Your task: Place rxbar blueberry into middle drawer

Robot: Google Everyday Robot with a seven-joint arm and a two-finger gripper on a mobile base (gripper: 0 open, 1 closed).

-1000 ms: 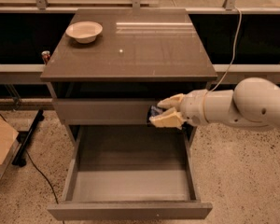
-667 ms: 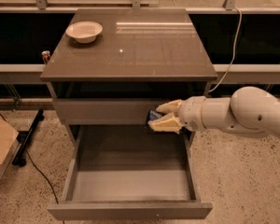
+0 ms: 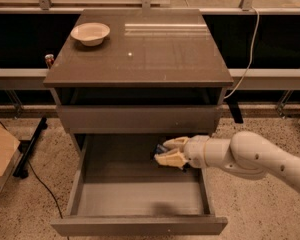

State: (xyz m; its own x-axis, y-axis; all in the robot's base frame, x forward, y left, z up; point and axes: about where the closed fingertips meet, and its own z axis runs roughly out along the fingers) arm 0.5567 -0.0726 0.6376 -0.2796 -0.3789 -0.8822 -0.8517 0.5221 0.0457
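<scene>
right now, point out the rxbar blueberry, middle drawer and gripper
rxbar blueberry (image 3: 159,148): camera view, dark wrapper end.
middle drawer (image 3: 135,196): camera view, bare floor.
gripper (image 3: 164,152): camera view, between its fingers, over the drawer's back.

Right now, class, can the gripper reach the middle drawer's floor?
Probably yes: the middle drawer stands open, and the gripper, holding the rxbar blueberry, hangs over its floor with nothing between.

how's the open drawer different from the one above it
The middle drawer is pulled out and deep, floor showing; the upper drawer is shut and shallower. The gripper, holding the rxbar blueberry, hangs over the middle drawer, not the upper one. Both have plain grey-brown fronts.
</scene>
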